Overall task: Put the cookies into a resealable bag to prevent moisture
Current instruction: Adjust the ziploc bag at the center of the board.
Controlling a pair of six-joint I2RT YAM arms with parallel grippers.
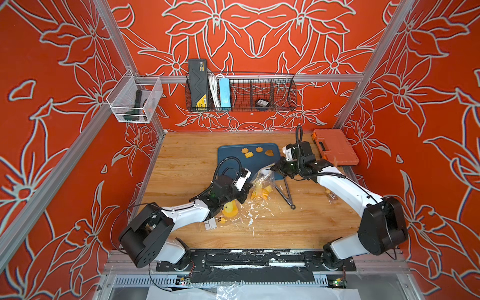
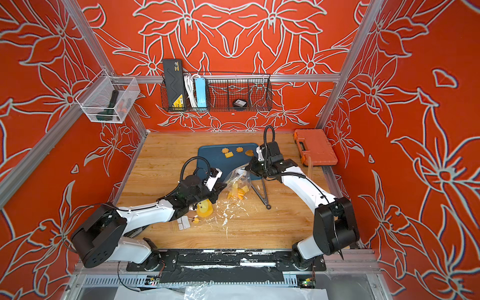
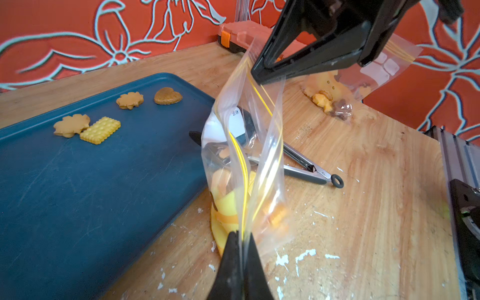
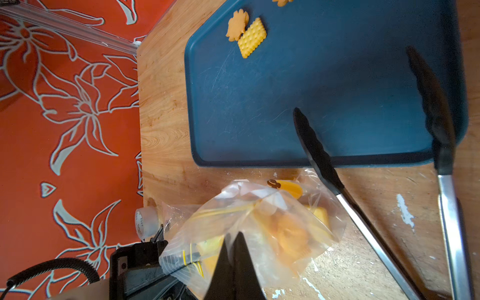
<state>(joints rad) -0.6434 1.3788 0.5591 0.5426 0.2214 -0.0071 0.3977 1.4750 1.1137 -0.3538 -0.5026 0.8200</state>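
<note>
The resealable bag (image 1: 262, 180) hangs stretched between the two arms just off the near edge of the blue tray (image 1: 231, 153), its bottom resting on the worktop (image 1: 285, 228). The left tool (image 3: 242, 235) is pressed together on one end of the yellow zip line, at the bag's 8 o'clock in both top views. The right tool (image 4: 233, 237) pinches the opposite end, at about 1 o'clock. Most of the cookies (image 4: 288, 231) sit heaped in the bag's bottom. Four more lie on the tray at the bag's 12 o'clock, and the tongs (image 4: 363, 224) lie spread at its 3 o'clock.

The left wrist view shows the two zip strips parted in the middle, so the mouth does not look sealed. The step in hand looks like tensioning the mouth before closing it. To do that well:

- Draw the two ends apart along one straight line, so the strips meet without a twist.
- Keep the pull gentle, because thin crinkly film can slip out of a hard pinch or tear at the corner.
- Keep the bottom on the worktop so the heap's weight does not drag the mouth open.
- The four on the tray probably want bagging before the seal is run shut — tension alone will not lock the zip.
</note>
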